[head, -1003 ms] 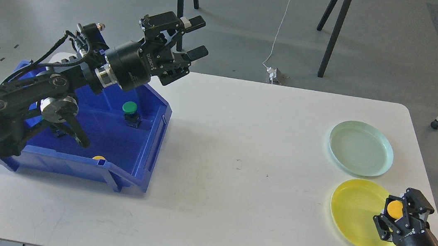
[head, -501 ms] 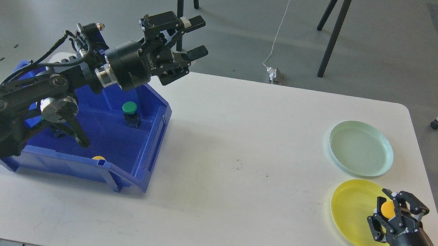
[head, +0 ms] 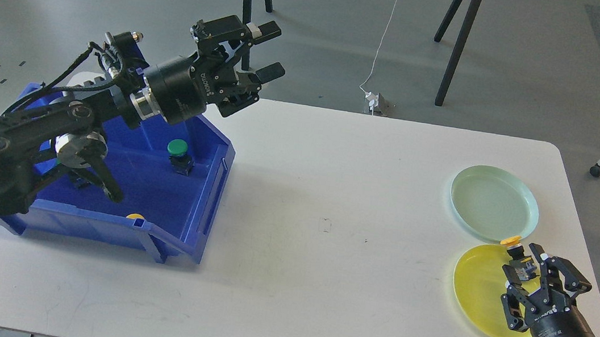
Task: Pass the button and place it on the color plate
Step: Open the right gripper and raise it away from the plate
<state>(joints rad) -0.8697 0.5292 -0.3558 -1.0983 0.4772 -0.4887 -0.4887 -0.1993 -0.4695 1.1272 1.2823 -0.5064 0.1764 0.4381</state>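
Note:
A yellow-capped button (head: 512,241) with a black body sits tilted at the far rim of the yellow plate (head: 477,287), at my right gripper's fingertips. My right gripper (head: 544,272) hovers over the plate's right side with its fingers spread and the button's black body between their tips. My left gripper (head: 268,50) is open and empty, raised above the back right corner of the blue bin (head: 202,219). A green-capped button (head: 177,148) stands in the bin, and another yellow cap (head: 135,216) peeks over the front wall.
A pale green plate (head: 493,202) lies just behind the yellow one near the table's right edge. My left arm covers the bin's left half. Black stand legs and a white cable are on the floor behind the white table (head: 331,195).
The yellow button is still between my right gripper's fingertips and now lies at the plate's far rim with its cap seen side-on. The right gripper shifted slightly left. The left arm has not moved.

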